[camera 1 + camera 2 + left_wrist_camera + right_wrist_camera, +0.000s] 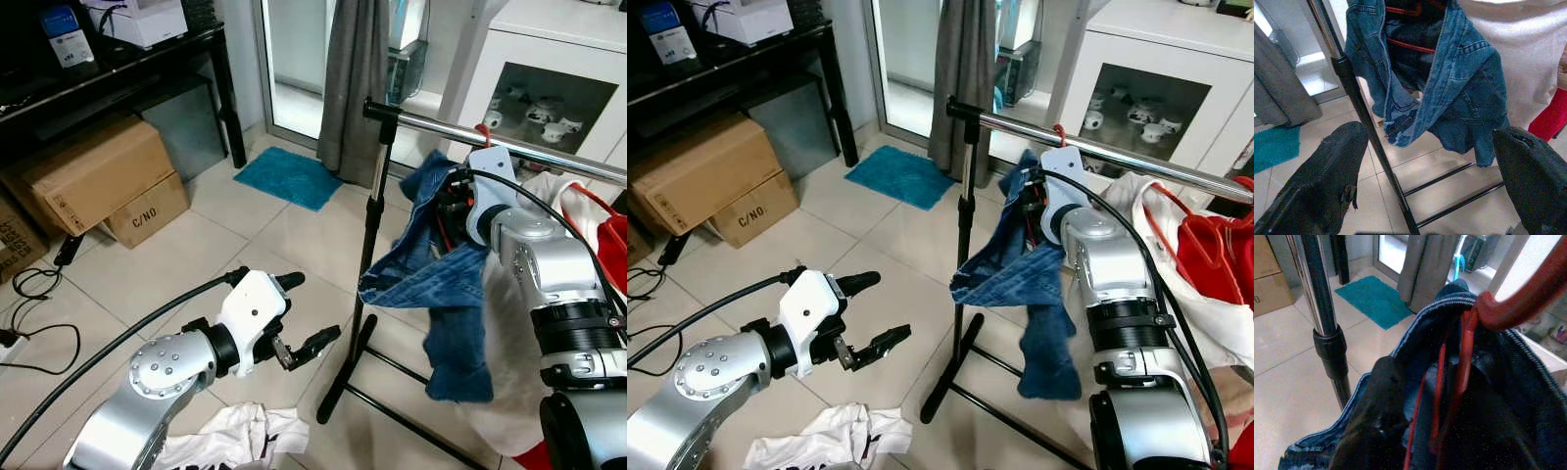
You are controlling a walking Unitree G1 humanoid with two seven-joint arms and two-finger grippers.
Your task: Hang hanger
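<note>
Up at the chrome rail, around 2 o'clock, the right gripper has its jaws clamped on the red hanger carrying a denim jacket, hook right at the rail. Left gripper hovers wide open at 7 o'clock, over open tile just short of the rack's black upright. White cloth lies on the floor below; cardboard boxes sit at 10 o'clock.

Jacket on rail; boxes far left.
</note>
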